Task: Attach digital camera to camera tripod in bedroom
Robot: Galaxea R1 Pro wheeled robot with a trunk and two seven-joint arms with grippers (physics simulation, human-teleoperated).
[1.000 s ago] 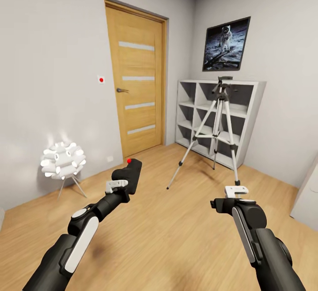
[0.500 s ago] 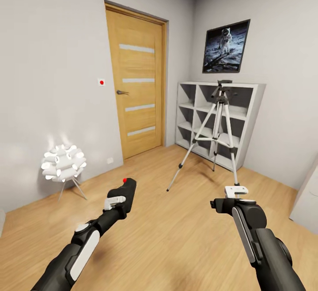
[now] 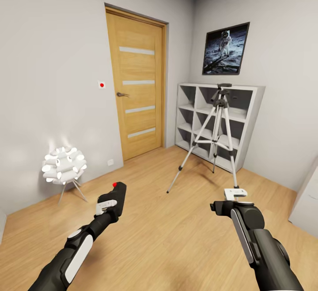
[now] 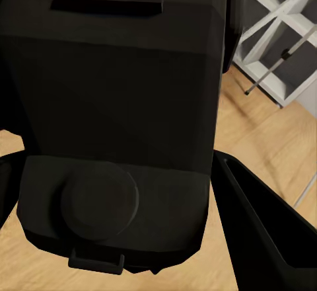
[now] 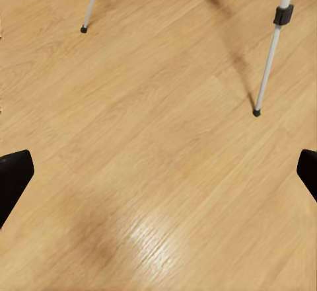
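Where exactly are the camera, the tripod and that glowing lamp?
digital camera (image 3: 118, 192): head view, black body below the red button.
camera tripod (image 3: 217, 119): head view, upper silver legs.
lamp (image 3: 63, 165): head view, white shade.

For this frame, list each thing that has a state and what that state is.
digital camera: held in the left pincer, off the tripod
left pincer: shut on the camera
right pincer: open, empty
camera tripod: standing, legs spread, head bare
door: closed
lamp: lit

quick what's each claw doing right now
Left claw: closed on the digital camera.
Right claw: open, holding nothing, above the wood floor.
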